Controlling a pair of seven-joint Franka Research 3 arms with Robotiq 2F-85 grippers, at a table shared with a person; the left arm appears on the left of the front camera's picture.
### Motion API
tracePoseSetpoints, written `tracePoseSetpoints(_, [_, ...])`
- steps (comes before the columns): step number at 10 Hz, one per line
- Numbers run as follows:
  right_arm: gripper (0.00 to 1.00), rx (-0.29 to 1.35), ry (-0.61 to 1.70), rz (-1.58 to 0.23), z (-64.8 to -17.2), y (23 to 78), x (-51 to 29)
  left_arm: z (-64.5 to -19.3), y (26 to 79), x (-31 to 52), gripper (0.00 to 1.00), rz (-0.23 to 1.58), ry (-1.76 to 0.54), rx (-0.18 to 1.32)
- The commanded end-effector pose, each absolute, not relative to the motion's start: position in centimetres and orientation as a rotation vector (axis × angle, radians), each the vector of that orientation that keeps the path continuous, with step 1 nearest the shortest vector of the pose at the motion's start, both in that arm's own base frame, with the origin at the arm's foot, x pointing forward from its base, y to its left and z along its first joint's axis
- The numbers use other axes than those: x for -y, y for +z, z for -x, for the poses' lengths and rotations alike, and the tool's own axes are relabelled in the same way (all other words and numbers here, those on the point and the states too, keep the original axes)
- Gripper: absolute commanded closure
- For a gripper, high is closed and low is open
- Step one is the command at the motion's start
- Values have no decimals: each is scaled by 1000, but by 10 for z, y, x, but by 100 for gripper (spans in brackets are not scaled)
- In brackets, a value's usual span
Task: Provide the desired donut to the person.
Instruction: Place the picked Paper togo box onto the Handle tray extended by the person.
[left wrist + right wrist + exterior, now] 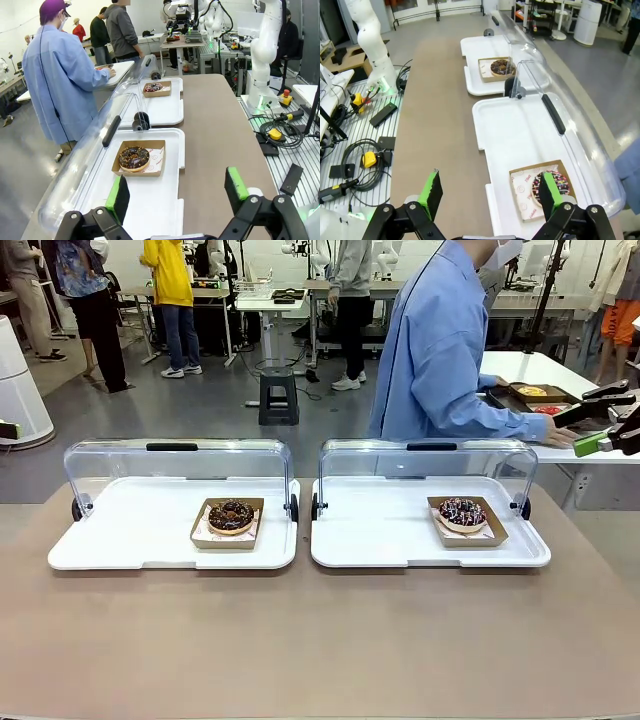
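Two donuts sit in paper trays on two white trays side by side on the worktop, each with its clear lid rolled back toward the far edge. In the front view the chocolate donut (231, 515) lies at about 9 o'clock from centre on the left tray (120, 540), and the sprinkled donut (462, 512) at about 3 o'clock on the right tray (380, 540). The person (440, 350) stands beyond the far edge at 1 o'clock, turned side-on, one hand on another table well apart from both trays, so nothing here shows which donut is wanted. The left gripper (177, 192) hangs above the near end of its tray with jaws spread wide and empty, the chocolate donut at 7 o'clock in its wrist view. The right gripper (490, 192) also has its jaws spread and empty; the sprinkled donut sits just past the right finger (549, 189), at 4 o'clock. The main risk is choosing the wrong donut, as the person gives no visible sign. Pinching the soft donut itself could crush it or smear the icing, so the paper tray's rim looks the safer hold, though thin card may buckle or slip. A careless descent could also strike the lid or its black handle, and a handover may fail while the person looks away.
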State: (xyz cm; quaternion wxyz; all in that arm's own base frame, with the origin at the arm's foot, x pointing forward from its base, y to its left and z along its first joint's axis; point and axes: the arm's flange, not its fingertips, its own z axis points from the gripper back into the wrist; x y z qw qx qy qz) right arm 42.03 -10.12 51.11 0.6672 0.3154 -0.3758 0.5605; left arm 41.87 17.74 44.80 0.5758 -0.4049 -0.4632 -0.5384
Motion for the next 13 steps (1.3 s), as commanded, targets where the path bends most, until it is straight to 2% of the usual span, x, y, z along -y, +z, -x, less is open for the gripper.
tracePoseSetpoints(1, [0, 847, 1264, -721, -419, 510, 102, -418, 450, -178, 0, 949, -1263, 1093])
tracePoseSetpoints(13, [0, 847, 1264, -721, -419, 510, 102, -418, 450, -178, 0, 949, -1263, 1093])
